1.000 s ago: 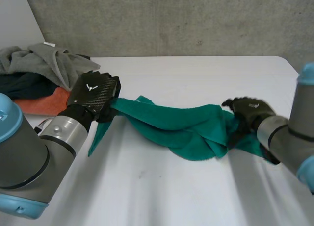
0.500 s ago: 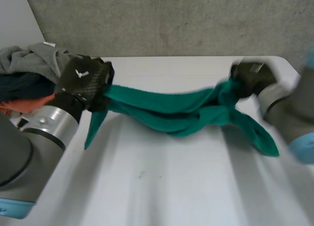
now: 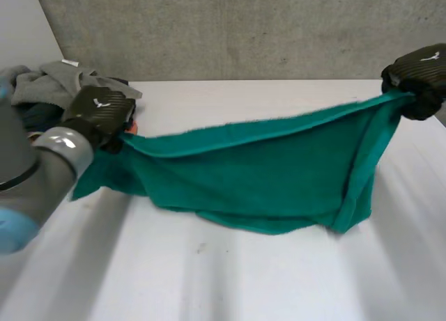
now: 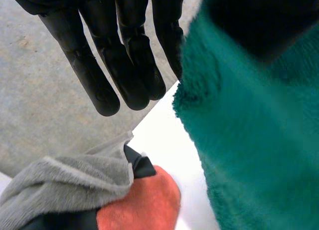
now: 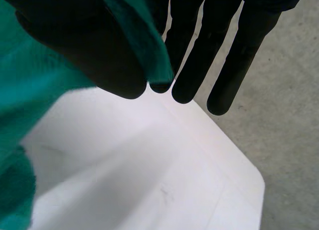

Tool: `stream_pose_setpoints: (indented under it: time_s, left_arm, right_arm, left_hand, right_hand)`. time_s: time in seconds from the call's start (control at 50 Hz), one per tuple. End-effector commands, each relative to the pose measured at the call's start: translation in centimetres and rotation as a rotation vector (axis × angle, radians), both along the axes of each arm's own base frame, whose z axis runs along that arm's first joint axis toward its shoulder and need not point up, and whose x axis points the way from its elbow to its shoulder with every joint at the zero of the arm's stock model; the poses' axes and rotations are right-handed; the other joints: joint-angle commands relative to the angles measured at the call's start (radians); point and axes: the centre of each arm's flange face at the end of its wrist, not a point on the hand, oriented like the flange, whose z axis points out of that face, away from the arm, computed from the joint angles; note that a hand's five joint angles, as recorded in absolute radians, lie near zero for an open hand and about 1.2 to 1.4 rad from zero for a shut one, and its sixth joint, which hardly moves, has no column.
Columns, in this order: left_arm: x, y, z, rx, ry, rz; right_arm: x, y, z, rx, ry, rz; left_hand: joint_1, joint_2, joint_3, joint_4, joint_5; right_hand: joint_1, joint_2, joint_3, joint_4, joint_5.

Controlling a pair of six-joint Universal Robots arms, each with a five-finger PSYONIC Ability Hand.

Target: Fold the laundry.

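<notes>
Teal towel (image 3: 265,175), 1, pinched by left robot hand (image 3: 97,112), right robot hand (image 3: 418,74).

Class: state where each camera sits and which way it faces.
Head: behind the arms, looking down at the table; left hand and right hand hold the towel.
Left wrist: along its own fingers, towards the laundry pile.
Right wrist: along its own fingers, towards the table's corner.
Head and left wrist share the pile.

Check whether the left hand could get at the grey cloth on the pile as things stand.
Probably not freely. The grey cloth lies just beside the left hand with nothing between them, but that hand is pinching one end of the green towel.
</notes>
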Motion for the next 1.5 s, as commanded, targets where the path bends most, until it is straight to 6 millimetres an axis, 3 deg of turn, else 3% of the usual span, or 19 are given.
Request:
stream_pose_setpoints:
  time_s: [0.02,0.04,0.06,0.14,0.22,0.3,0.38,0.5,0.58,0.72,0.74,0.82,0.88,0.94,1.2,1.26,1.34,1.46,1.5]
  left_arm:
    - [-3.2,-6.0,2.9,-0.275,0.102,-0.02]
    - [-3.5,-6.6,3.9,-0.327,0.124,-0.022]
    - [-3.9,-7.6,6.1,-0.444,0.171,-0.023]
    - [-4.1,-8.5,10.8,-0.691,0.269,-0.017]
    - [-4.4,-8.4,12.0,-0.756,0.307,-0.03]
    - [-5.1,-7.4,9.3,-0.631,0.272,-0.056]
    - [-5.3,-5.4,6.9,-0.534,0.236,-0.075]
    - [-4.0,-2.7,4.4,-0.435,0.202,-0.076]
    - [-2.8,-0.8,-0.9,-0.279,0.131,-0.067]
    - [-1.6,0.5,-7.3,-0.093,0.058,-0.068]
    - [-1.5,0.5,-9.4,-0.033,0.034,-0.064]
    - [-0.7,0.0,-12.1,0.035,-0.008,-0.031]
    - [0.2,-0.5,-12.5,0.037,-0.034,-0.008]
    - [1.2,-1.2,-12.6,0.028,-0.074,0.019]
    - [3.9,-0.6,-13.2,0.04,-0.186,0.069]
    - [4.3,0.1,-12.4,0.028,-0.186,0.077]
    - [4.5,0.9,-10.6,-0.006,-0.175,0.071]
    - [5.3,4.2,-8.1,0.043,-0.19,0.07]
    - [5.6,6.1,-7.6,0.113,-0.217,0.055]
  right_arm:
    - [1.4,-6.4,0.0,-0.212,-0.148,-0.108]
    - [1.6,-7.7,1.4,-0.314,-0.191,-0.154]
    - [1.8,-8.2,2.3,-0.37,-0.214,-0.173]
    - [2.6,-9.3,7.0,-0.657,-0.34,-0.216]
    - [3.1,-8.9,8.9,-0.768,-0.372,-0.197]
    - [3.3,-8.4,6.9,-0.657,-0.338,-0.188]
    - [4.8,-7.3,3.4,-0.495,-0.305,-0.145]
    - [4.4,-5.5,-1.9,-0.296,-0.225,-0.147]
    - [4.1,-3.0,-5.1,-0.172,-0.151,-0.106]
    - [2.5,0.3,-12.4,0.062,-0.029,-0.038]
    - [2.4,0.6,-12.9,0.077,-0.023,-0.034]
    - [1.9,1.0,-14.5,0.104,-0.015,-0.046]
    - [0.8,0.5,-15.0,0.098,-0.013,-0.081]
    - [0.3,0.3,-15.1,0.101,-0.014,-0.095]
    - [-1.4,0.7,-14.1,0.063,0.049,-0.119]
    - [-1.8,0.9,-14.0,0.051,0.092,-0.115]
    - [-1.9,1.6,-13.9,0.051,0.148,-0.092]
    - [-2.3,4.3,-12.1,0.107,0.267,-0.036]
    - [-3.5,5.8,-11.2,0.159,0.35,-0.019]
  left_hand:
    - [0.237,0.2,0.206,0.196,0.259]
    - [0.237,0.2,0.206,0.196,0.259]
    - [0.237,0.2,0.206,0.196,0.259]
    - [0.237,0.2,0.206,0.196,0.259]
    - [0.237,0.2,0.206,0.196,0.259]
    - [0.237,0.2,0.206,0.196,0.259]
    - [0.237,0.2,0.206,0.196,0.259]
    - [0.237,0.2,0.206,0.196,0.259]
    - [0.237,0.2,0.206,0.196,0.259]
    - [0.059,0.021,0.028,0.018,0.08]
    - [-0.055,-0.092,-0.086,-0.096,-0.033]
    - [-0.293,-0.331,-0.325,-0.335,-0.272]
    - [-0.367,-0.404,-0.398,-0.408,-0.345]
    - [-0.64,-0.677,-0.671,-0.681,-0.618]
    - [-0.667,-0.704,-0.698,-0.708,-0.645]
    - [-0.433,-0.47,-0.464,-0.474,-0.411]
    - [0.213,0.175,0.181,0.171,0.234]
    - [0.237,0.2,0.206,0.196,0.259]
    - [0.237,0.2,0.206,0.196,0.259]
  right_hand:
    - [0.262,0.228,0.214,0.203,0.201]
    - [0.262,0.228,0.214,0.203,0.201]
    - [0.262,0.228,0.214,0.203,0.201]
    - [0.262,0.228,0.214,0.203,0.201]
    - [0.262,0.228,0.214,0.203,0.201]
    - [0.262,0.228,0.214,0.203,0.201]
    - [0.262,0.228,0.214,0.203,0.201]
    - [0.262,0.228,0.214,0.203,0.201]
    - [0.262,0.228,0.214,0.203,0.201]
    - [0.262,0.228,0.214,0.203,0.201]
    - [0.262,0.228,0.214,0.203,0.201]
    - [0.262,0.228,0.214,0.203,0.201]
    - [0.262,0.228,0.214,0.203,0.201]
    - [0.262,0.228,0.214,0.203,0.201]
    - [0.262,0.228,0.214,0.203,0.201]
    - [0.262,0.228,0.214,0.203,0.201]
    - [0.262,0.228,0.214,0.203,0.201]
    - [0.262,0.228,0.214,0.203,0.201]
    - [0.262,0.228,0.214,0.203,0.201]
